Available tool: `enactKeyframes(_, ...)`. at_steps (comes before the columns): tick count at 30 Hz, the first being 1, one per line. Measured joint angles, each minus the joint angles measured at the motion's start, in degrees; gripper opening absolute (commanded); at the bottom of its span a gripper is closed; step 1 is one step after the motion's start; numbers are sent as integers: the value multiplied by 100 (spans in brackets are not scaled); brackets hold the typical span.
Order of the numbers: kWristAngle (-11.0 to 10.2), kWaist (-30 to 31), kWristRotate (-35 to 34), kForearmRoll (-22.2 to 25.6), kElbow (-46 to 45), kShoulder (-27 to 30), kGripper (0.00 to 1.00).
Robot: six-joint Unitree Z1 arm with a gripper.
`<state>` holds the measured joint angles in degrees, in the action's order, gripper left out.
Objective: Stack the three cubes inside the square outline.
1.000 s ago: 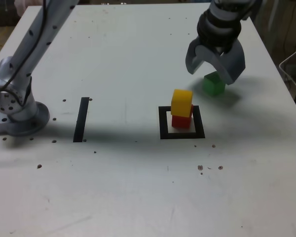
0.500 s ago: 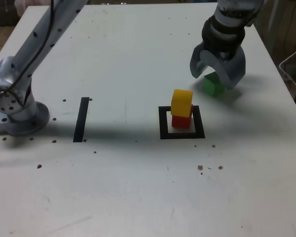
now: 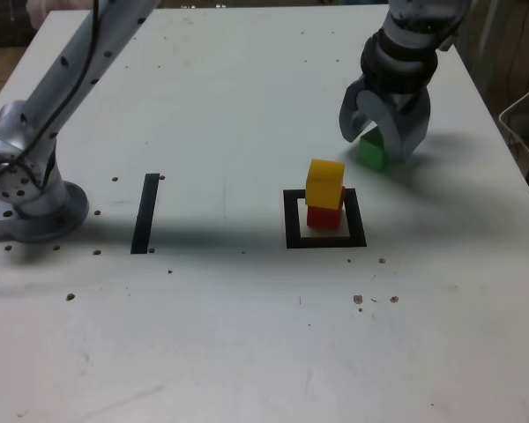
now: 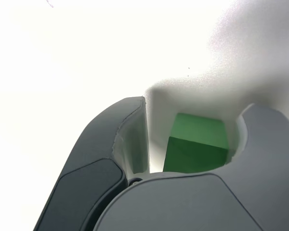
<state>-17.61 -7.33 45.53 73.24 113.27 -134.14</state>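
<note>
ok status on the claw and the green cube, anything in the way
Claw down around green cube, gap on one side, not clamped. Yellow cube on red cube inside square outline. Nothing in the way.

The gripper (image 3: 376, 143) has dropped lower and narrowed its jaws, which now flank the green cube (image 3: 371, 152).

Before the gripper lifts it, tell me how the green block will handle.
The green block looks solid and flat-faced, so it probably stays rigid and won't roll. It seems small between the gripper jaws, likely light. Its matte faces should grip reasonably.
</note>
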Motion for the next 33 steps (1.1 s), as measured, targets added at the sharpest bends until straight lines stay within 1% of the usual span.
enactKeyframes(5, 0, 0, 48, 8, -31, 0, 23)
enactKeyframes(9, 10, 0, 112, 28, -39, 0, 17)
enactKeyframes(16, 92, 0, 172, 93, -14, 20, 15)
enactKeyframes(23, 201, 42, 174, 303, 92, 246, 14)
enactKeyframes(29, 301, 100, 174, 622, 247, 460, 14)
enactKeyframes(33, 308, 137, -25, 884, 349, 791, 14)
